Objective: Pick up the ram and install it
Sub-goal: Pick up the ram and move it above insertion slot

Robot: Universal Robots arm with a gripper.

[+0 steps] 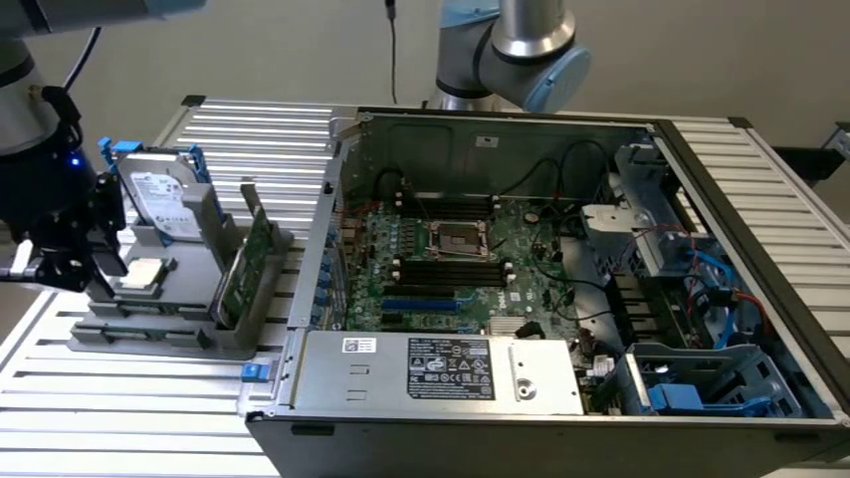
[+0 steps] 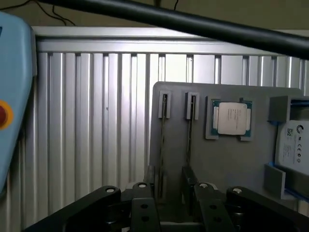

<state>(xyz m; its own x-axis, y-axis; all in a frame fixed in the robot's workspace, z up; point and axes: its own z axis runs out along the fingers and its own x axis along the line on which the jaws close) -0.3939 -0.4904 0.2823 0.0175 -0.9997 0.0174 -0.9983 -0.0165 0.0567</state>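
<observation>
Thin green ram [image 1: 253, 259] is stood on edge in grey slotted holder [image 1: 153, 337] on ribbed metal table [image 1: 119, 418]; black gripper [image 1: 83, 264] is seen open, empty, ram apart at its 3 o'clock in exterior view

You are looking at a desk [image 1: 133, 398] of ribbed bare metal, its slats shining with a brushed, satin gleam. The holder [image 2: 217, 159] on it is showing as smooth, matt grey plastic. The ram [image 1: 255, 261] is presenting a green circuit-board face with a faint sheen. The processor [image 2: 231, 118] is glinting with a silver metal lid. The hard drive [image 1: 159, 199] is wearing a glossy white label on silver metal, framed in blue plastic. Your pincer [image 2: 168, 171] is appearing matt black. The computer case [image 1: 439, 373] is showing dull grey sheet metal.
</observation>
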